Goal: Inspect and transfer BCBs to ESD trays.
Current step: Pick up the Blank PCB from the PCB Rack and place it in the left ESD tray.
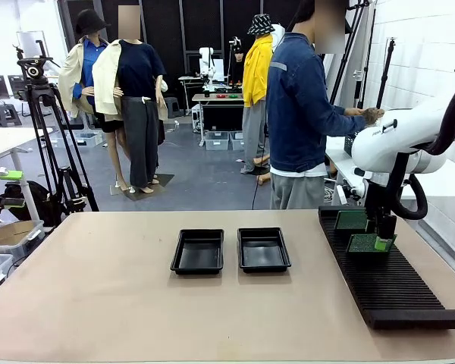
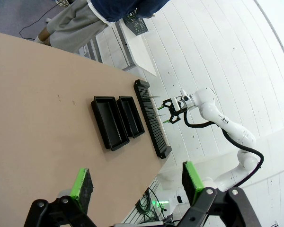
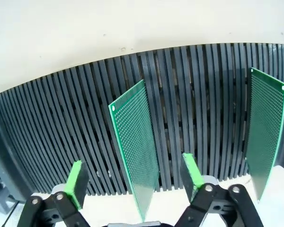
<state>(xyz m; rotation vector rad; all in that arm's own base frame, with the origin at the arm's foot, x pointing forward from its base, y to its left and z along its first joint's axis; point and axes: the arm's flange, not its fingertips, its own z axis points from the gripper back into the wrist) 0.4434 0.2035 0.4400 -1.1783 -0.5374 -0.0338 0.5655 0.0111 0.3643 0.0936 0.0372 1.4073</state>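
Barely begun: both shallow black plastic ESD trays [image 1: 198, 254] empty; 2 thin green BCBs [image 3: 132, 123] upright in long black slotted rack [image 1: 398, 292]. R gripper [image 3: 131, 163] spread astride 1, not pinching; L gripper [image 2: 135, 168] spread, idle.

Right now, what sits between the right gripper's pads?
One BCB, standing on edge in the slotted rack; the right gripper is open, both pads clear of it. Right wrist view shows it.
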